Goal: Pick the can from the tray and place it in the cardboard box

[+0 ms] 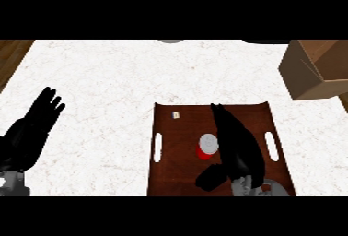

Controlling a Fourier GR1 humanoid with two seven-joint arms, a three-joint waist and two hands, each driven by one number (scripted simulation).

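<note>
Black right hand (234,152): matte, long and narrow, coming up from the lower edge over the tray. Fingers are stretched out straight and pressed together, pointing away from the robot, and the thumb (209,177) sticks out to the left lower down. Not curled round anything, it holds nothing.

Grey forearm bit (262,188): just a pale, blocky patch peeking out behind the right hand at the bottom edge.

Black left hand (37,120): off at the view's left over the counter, flat, fingers up and slightly fanned, resting well apart from the tray.

Dark brown wooden tray (178,163): rectangular, smooth reddish-brown surface, with a slim white slot handle on each long side. It sits on the counter under the right hand.

Small red can with a silvery round top (206,146): short cylinder, standing upright near the middle of the tray, just beside the left edge of the right hand's fingers. Can't tell if they're actually touching.

Tiny pale tag-like speck (176,115): near the tray's far left corner, too small to make out.

White speckled stone-look counter (108,78): lightly mottled surface, with a strip of wood grain showing at the far left edge.

Tan cardboard box (316,69): plain brown, angular, flaps open, at the far right corner of the counter, well apart from the tray.
</note>
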